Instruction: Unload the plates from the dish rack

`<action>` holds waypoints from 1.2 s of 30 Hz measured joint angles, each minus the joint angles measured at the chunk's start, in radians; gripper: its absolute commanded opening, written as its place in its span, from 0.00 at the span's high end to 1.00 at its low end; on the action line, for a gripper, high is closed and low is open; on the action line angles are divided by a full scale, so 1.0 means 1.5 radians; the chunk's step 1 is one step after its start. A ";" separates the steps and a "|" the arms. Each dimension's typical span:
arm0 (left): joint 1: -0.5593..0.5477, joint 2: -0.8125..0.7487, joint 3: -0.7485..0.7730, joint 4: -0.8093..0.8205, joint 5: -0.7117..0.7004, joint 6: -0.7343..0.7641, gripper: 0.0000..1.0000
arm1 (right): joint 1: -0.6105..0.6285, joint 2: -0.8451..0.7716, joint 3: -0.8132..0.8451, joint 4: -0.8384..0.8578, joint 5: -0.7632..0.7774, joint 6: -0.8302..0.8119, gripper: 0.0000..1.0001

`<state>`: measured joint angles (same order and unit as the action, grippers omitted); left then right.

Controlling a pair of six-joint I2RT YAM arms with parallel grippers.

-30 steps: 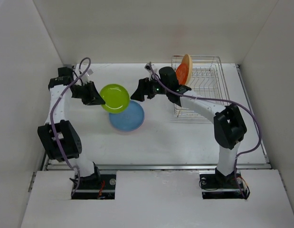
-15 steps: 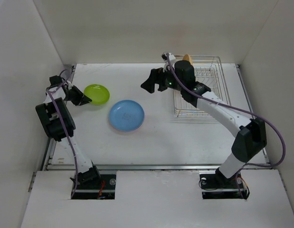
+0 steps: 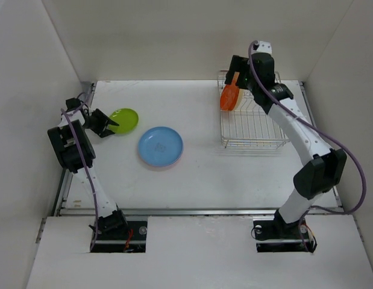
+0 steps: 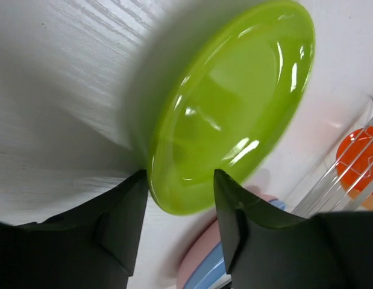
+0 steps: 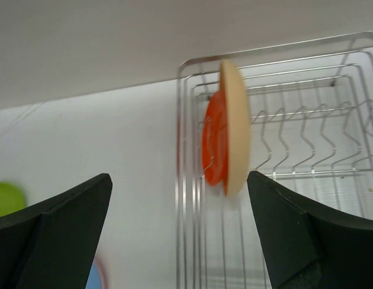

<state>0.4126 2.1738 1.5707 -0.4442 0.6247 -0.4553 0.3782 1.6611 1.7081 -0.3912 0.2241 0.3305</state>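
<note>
A blue plate (image 3: 160,146) lies flat mid-table, the pink plate (image 4: 195,268) beneath it showing only a sliver. Left of it, the left gripper (image 3: 110,121) has its spread jaws astride the lime green plate (image 3: 124,120) at the rim. Farther right, the right gripper (image 5: 178,179) hangs wide open above the dish rack (image 3: 253,129), with the orange plate (image 5: 213,144) and cream plate (image 5: 235,123) upright inside.

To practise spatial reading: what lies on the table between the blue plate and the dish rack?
Nothing. The top view shows only bare white table between the blue plate and the dish rack.
</note>
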 measured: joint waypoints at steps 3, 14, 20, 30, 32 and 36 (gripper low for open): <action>-0.001 0.000 0.010 -0.008 0.003 0.002 0.42 | -0.028 0.062 0.062 -0.006 0.058 0.001 0.00; -0.002 -0.033 0.011 -0.085 -0.043 0.050 0.26 | -0.042 0.254 0.130 -0.020 0.156 0.011 0.34; 0.000 -0.125 -0.047 -0.124 -0.067 0.087 0.26 | -0.044 0.280 0.136 -0.018 0.199 0.019 0.71; -0.003 -0.315 -0.114 -0.147 -0.100 0.166 0.26 | -0.044 0.266 0.140 -0.043 0.310 -0.046 1.00; -0.008 -0.346 -0.118 -0.150 -0.113 0.180 0.26 | -0.036 0.254 0.140 -0.049 0.330 -0.058 1.00; -0.022 -0.389 -0.125 -0.151 -0.122 0.200 0.26 | -0.023 0.220 0.140 -0.048 0.395 -0.104 1.00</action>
<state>0.3801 1.5906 1.3830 -0.6708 0.4419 -0.1555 0.3443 1.9911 1.9179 -0.4625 0.8165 0.1745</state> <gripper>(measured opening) 0.735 0.202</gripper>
